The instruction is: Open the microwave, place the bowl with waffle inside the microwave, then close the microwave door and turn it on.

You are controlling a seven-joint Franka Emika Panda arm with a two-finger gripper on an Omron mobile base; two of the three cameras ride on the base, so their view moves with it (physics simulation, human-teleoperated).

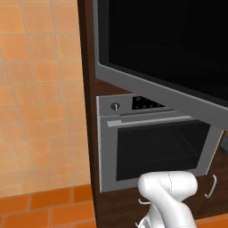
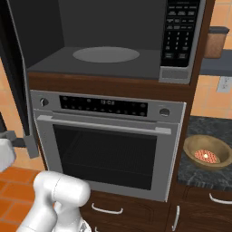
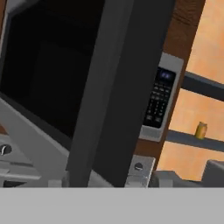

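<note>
The black-glass, grey-framed microwave door [image 1: 169, 49] stands swung open across the frame's top; whether the fingers are spread cannot be told.

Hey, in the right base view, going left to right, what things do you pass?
Swung-open microwave door → microwave cavity with its turntable → microwave keypad panel → brown jar on the shelf; lower right, the wooden bowl.

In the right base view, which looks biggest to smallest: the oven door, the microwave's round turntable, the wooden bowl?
1. Oven door, clearly largest.
2. Turntable.
3. Wooden bowl, though not far behind the turntable; it sits nearer the camera, so true sizes stay unsure.
</note>
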